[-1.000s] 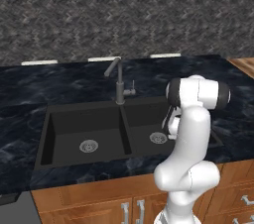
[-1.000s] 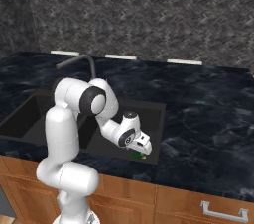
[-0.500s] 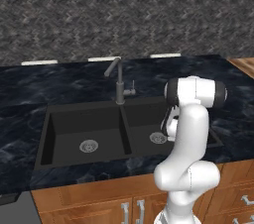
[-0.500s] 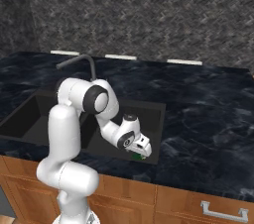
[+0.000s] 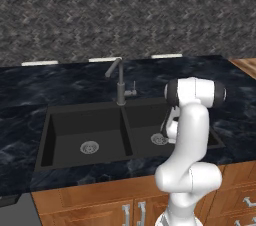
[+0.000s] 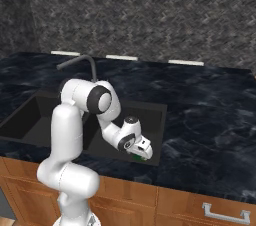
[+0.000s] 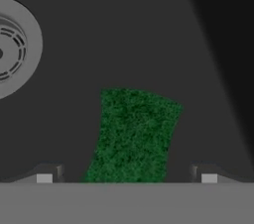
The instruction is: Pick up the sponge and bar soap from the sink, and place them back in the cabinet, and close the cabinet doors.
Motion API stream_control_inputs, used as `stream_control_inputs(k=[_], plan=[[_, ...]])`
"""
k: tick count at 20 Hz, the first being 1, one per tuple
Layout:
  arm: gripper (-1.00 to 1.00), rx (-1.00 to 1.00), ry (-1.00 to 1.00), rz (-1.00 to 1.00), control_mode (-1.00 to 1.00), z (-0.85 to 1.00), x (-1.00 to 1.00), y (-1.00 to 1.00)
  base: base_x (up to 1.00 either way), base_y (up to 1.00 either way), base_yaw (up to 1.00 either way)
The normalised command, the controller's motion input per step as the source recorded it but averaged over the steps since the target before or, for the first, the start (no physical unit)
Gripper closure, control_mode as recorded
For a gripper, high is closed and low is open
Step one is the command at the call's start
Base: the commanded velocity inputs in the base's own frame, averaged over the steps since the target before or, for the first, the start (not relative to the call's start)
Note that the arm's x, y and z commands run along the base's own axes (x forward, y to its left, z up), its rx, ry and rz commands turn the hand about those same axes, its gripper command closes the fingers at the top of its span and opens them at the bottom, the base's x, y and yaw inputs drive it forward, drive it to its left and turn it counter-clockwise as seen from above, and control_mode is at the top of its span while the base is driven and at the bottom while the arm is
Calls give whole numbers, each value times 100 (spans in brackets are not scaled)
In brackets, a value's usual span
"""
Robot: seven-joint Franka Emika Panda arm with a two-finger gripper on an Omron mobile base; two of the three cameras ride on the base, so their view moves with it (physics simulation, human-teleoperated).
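Down in the sink's [image 6: 159, 135] right basin, the pincer [image 7: 126, 177] hangs fully open and empty, straddling the flat-lying sponge [image 7: 133, 136]. Light and squashy, it should compress readily; gripping across its narrow sides looks best.

Flat, even light fills the room, with no glare and no strong cast shadows. The black sink [image 5: 85, 135] swallows detail, its basins nearly featureless. Close in, the hand view is soft and dim, the sponge [image 7: 133, 136] grainy and a darker band crossing the upper right corner.
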Motion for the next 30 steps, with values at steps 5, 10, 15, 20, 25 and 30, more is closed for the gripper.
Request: stream_control_inputs(k=[5,10,15,20,25,30], plan=[[-100,0,0,0,-100,-12,10,0,0,0,0],[-100,0,0,0,-100,-20,4,-2,0,0,0],[-100,0,0,0,-100,-19,0,-11,0,0,0],[-100,0,0,0,-100,-14,0,-10,0,0,0],[-100,0,0,0,-100,-13,0,0,0,0,0],[-100,0,0,0,-100,-10,0,0,0,0,0]])
